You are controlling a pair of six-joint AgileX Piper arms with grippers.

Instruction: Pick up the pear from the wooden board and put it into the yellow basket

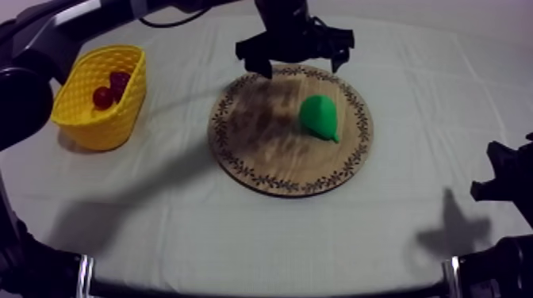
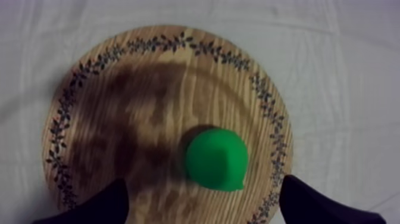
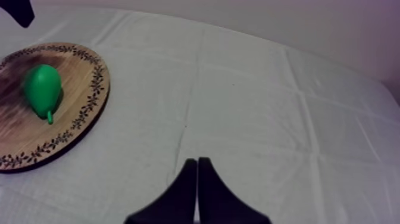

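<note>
The green pear lies on its side on the right half of the round wooden board. My left gripper hangs over the board's far rim, fingers spread wide, open and holding nothing. In the left wrist view the pear sits on the board between and just ahead of the two spread fingers. The yellow basket stands at the left of the table. My right gripper rests low at the right side, shut as a narrow wedge, well away from the pear.
Inside the basket lie a small red fruit and a darker red piece. Bare cloth stretches between the board and the front edge. The right arm sits at the right edge.
</note>
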